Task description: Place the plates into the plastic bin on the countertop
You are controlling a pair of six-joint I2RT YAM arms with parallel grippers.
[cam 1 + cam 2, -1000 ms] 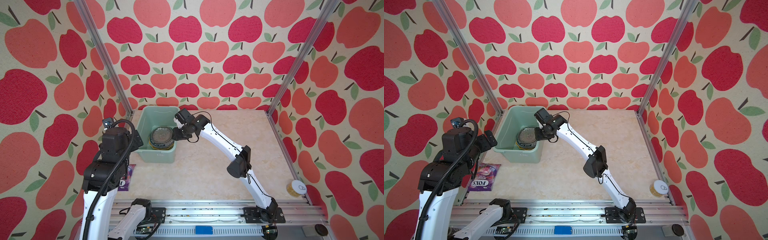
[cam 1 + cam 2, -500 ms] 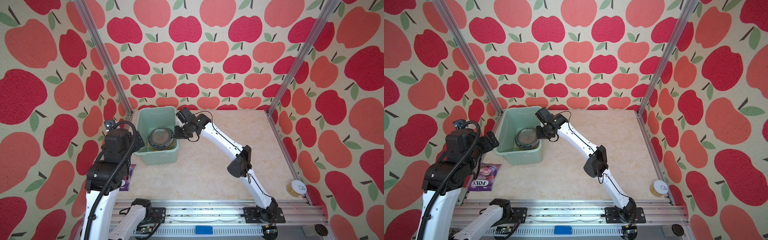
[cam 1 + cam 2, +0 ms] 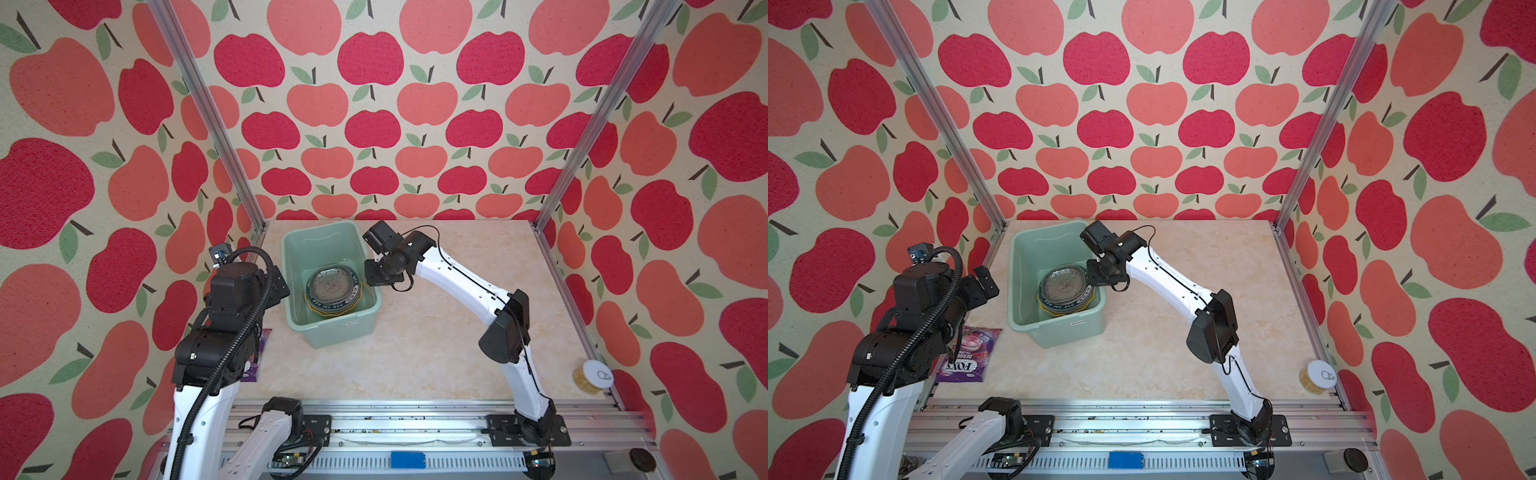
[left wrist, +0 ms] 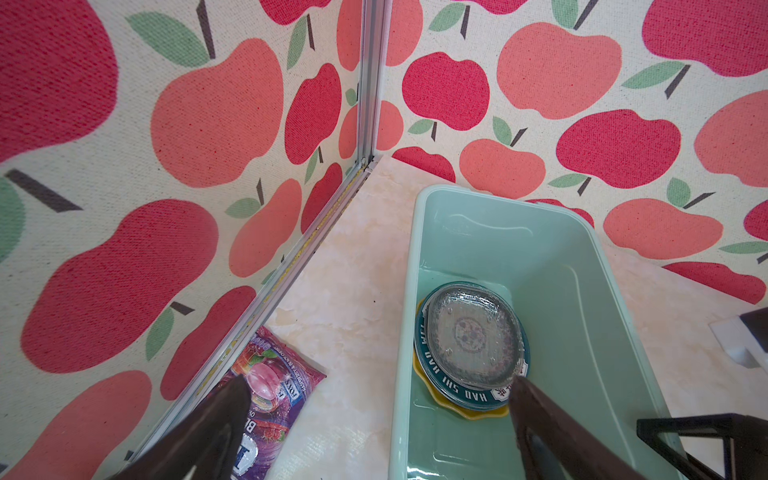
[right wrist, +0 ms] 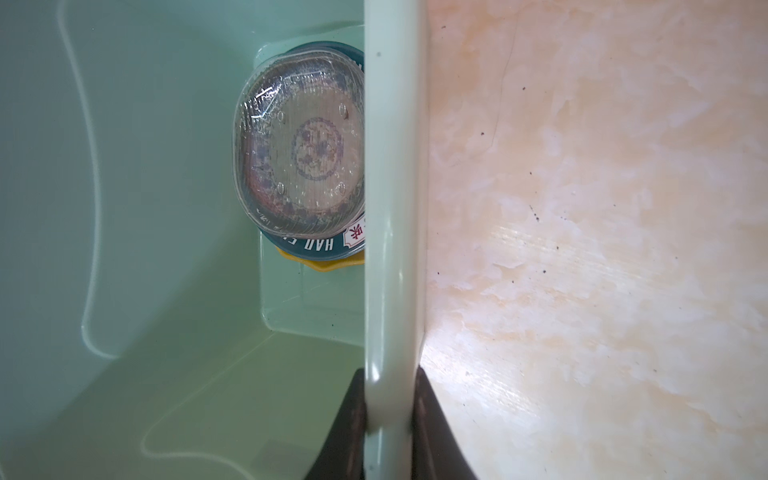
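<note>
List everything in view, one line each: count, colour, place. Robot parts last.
countertop: one, beige marble, floor of the cell
plastic bin: one, mint green, back left of the countertop
plates: one stack, clear on top, dark lettered rim below, yellow lowest, inside the bin
candy bag: one, purple, front left
can: one, yellow with white lid, front right edge
left gripper: one, black, open, left of the bin
right gripper: one, black, closed on the bin's right rim
</note>
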